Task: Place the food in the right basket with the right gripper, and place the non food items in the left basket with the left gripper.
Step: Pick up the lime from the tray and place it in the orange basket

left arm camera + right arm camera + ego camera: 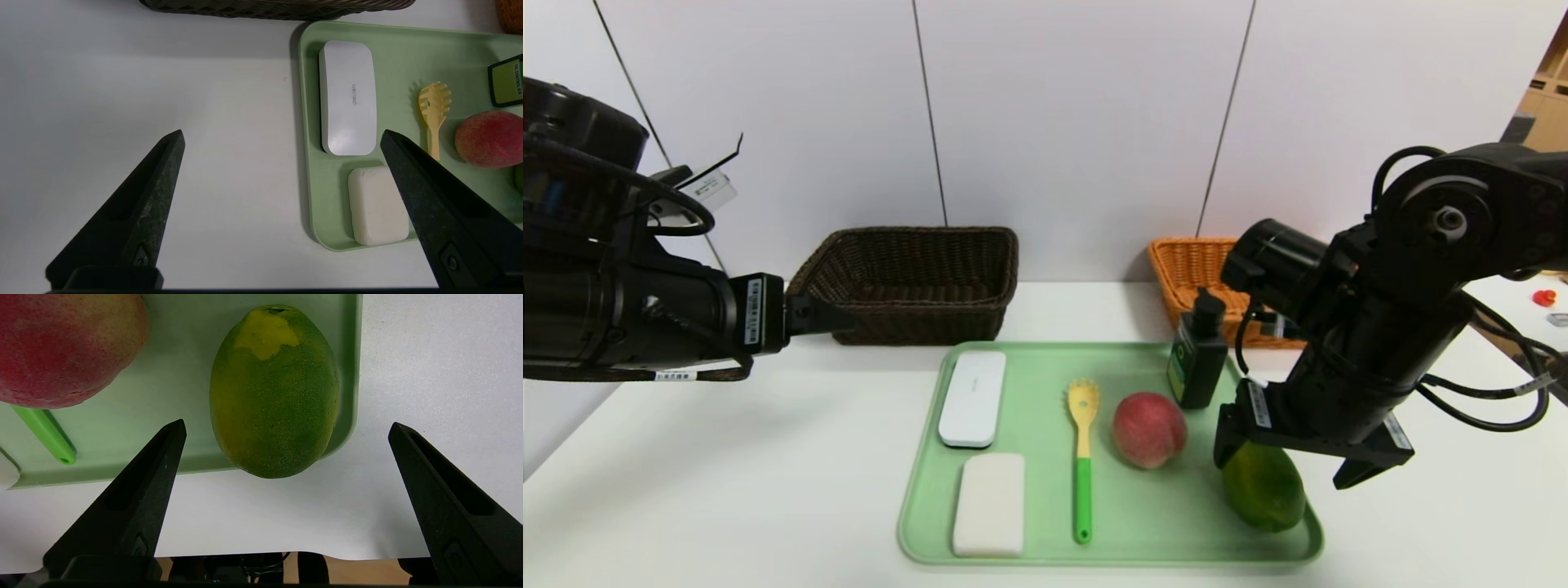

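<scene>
Left arm: big, black, round, with black cables and white barcode stickers.
Right arm: black, chunky, with a round grey joint, looping black cables and white stickers.
Fingers: black, pointy, speckled, each with a small screw.

Two baskets – two fruits – one tray

A pale green tray lies on the white table.
</scene>
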